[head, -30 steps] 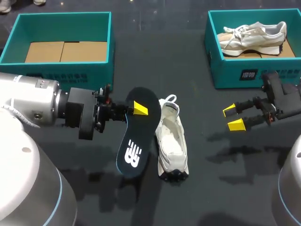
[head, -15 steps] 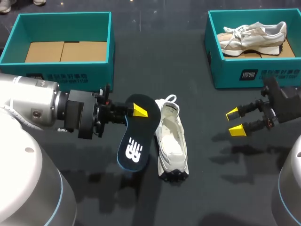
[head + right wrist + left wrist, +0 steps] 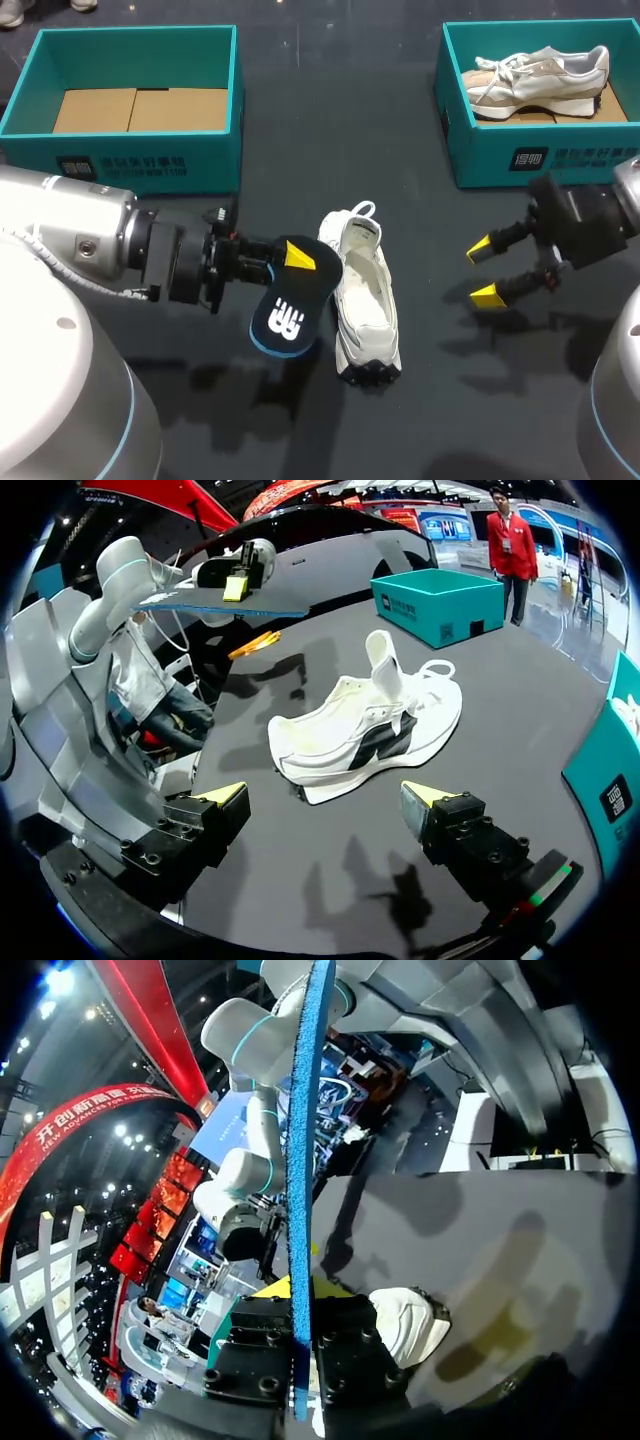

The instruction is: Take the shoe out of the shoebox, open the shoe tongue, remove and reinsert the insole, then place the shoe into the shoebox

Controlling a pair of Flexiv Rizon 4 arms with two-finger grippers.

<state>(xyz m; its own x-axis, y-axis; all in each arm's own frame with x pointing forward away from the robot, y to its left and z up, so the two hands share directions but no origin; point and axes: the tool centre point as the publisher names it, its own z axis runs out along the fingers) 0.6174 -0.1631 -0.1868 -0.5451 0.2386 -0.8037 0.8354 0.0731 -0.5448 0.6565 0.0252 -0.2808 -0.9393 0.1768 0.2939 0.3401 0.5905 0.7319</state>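
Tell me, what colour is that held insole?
The insole is black with a white logo and blue rim, best in head view.

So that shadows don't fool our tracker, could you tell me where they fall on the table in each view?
Head view: shadows on the table near the insole and right gripper; right wrist view: dark patches beside the shoe and near the fingers; left wrist view: broad blotches past the shoe.

Shoeboxes x2: L shoebox (image 3: 140, 158), R shoebox (image 3: 490, 155); shoes x2: loose shoe (image 3: 365, 300), boxed shoe (image 3: 545, 70); insole (image 3: 290, 315) x1
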